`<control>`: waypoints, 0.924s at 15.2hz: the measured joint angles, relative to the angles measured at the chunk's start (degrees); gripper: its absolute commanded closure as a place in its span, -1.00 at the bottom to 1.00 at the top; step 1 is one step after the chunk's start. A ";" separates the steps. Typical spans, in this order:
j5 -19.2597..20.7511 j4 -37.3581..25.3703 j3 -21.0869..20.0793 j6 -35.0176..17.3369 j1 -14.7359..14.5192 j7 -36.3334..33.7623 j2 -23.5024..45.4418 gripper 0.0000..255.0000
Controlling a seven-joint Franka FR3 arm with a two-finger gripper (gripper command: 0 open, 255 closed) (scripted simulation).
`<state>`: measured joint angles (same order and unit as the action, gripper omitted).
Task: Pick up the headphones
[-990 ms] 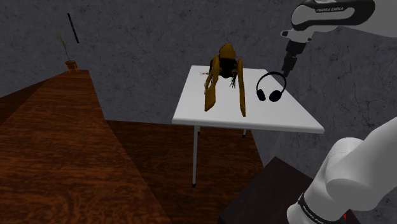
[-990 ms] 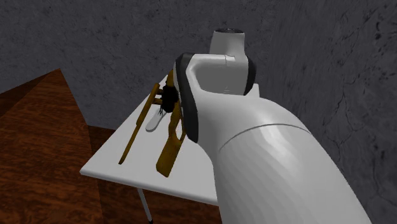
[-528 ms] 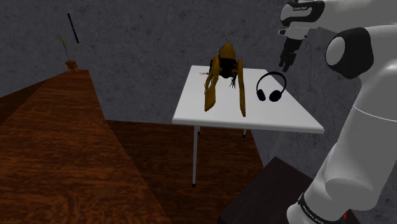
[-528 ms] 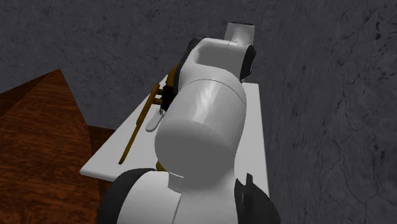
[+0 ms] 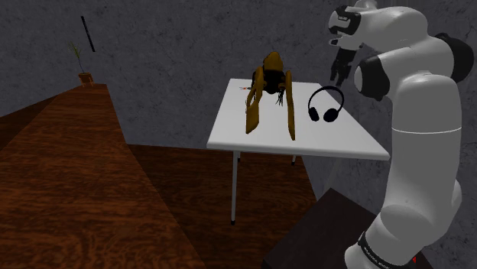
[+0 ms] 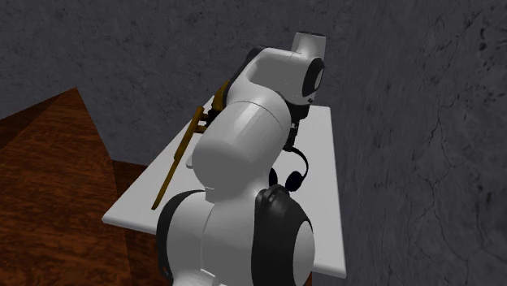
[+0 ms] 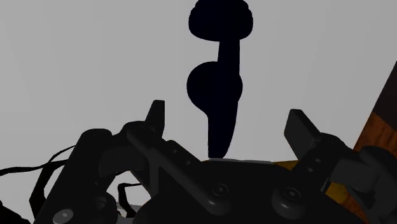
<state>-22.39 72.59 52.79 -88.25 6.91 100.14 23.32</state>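
Note:
Black headphones (image 5: 326,105) stand on the white table (image 5: 306,141), near its far edge at the shoulder view's right. My black gripper (image 5: 336,71) hangs above and just behind them, fingers pointing down, not touching. In the wrist view the fingers (image 7: 156,116) stand wide apart with nothing between them; the headphones (image 7: 217,83) show as a dark shape farther off, in line with the gap. In the second exterior view the headphones (image 6: 292,175) peek out from behind my arm.
A tall brown-and-black figure (image 5: 269,95) with long legs stands on the table to the shoulder view's left of the headphones, well clear of the fingers. A grey wall runs right behind the table. A potted plant (image 5: 82,72) sits far left.
The arm has swung upright, its elbow rising into view. The gripper drifted slightly toward the shoulder view's left and stayed open. The headphones have not moved.

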 measured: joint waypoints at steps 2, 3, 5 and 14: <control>0.52 2.80 0.18 -2.12 -1.10 0.15 -0.71 -1.00; 0.73 4.13 0.25 -3.18 -1.61 0.20 -1.01 -1.00; 0.79 4.93 0.26 -3.90 -1.83 0.29 -1.09 1.00; 0.76 5.09 0.25 -4.10 -1.84 0.34 -1.07 1.00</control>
<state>-21.63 77.68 53.04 -92.36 5.07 100.48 22.25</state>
